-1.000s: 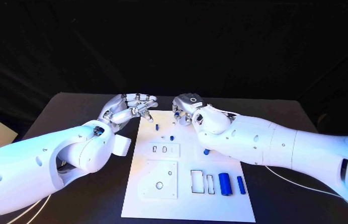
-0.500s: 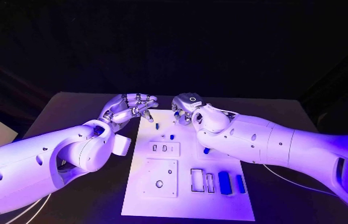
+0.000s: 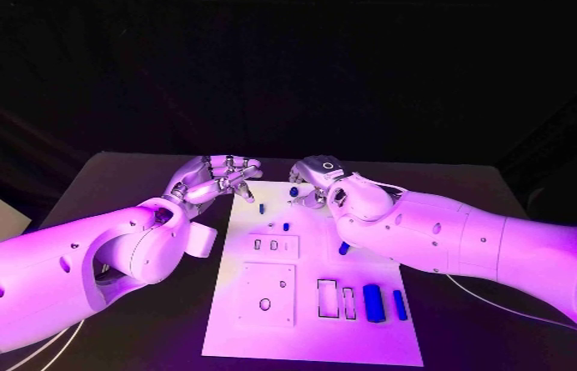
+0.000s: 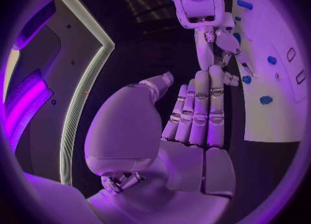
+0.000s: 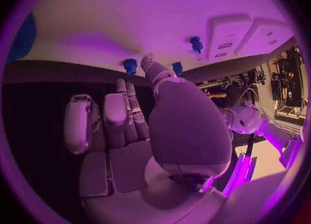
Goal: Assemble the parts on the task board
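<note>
black table (image 3: pixel 132 179) with a dark curtain behind, nothing fancy. left hand (image 3: pixel 217 179), shiny silver, hangs just off the far left corner of the task board (image 3: pixel 310 338), fingers partly curled and side by side, holding nothing. right hand (image 3: pixel 315 181) is over the board's far edge, fingers curled down; cannot tell if it's pinching anything. the board is a flat white plate with rectangular cutouts and two raised panels. small blue parts (image 3: pixel 261 209) sit near the far end, and a fat blue cylinder (image 3: pixel 372 303) lies by the near right slots. compared to a second ago, the right hand slid slightly right; the left looks unchanged.
</note>
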